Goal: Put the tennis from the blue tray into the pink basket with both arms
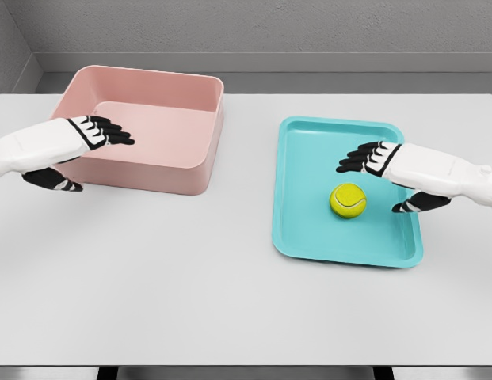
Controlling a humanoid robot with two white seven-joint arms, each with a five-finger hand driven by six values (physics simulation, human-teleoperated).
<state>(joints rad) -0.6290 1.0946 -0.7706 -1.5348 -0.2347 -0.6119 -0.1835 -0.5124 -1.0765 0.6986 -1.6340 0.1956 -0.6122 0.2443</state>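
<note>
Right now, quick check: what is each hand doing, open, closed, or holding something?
Left hand: open, holding nothing, at the pink basket.
Right hand: open, holding nothing, beside the tennis ball.

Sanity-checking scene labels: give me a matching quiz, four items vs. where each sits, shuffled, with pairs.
Items:
1. tennis ball
2. pink basket
3. left hand
4. right hand

Places:
A. over the basket's left wall
B. on the blue tray
C. above the tray, beside the ball
D. on the table, left of the tray

Pairs: 1-B, 2-D, 3-A, 4-C

Ball in tray, right of basket
</note>
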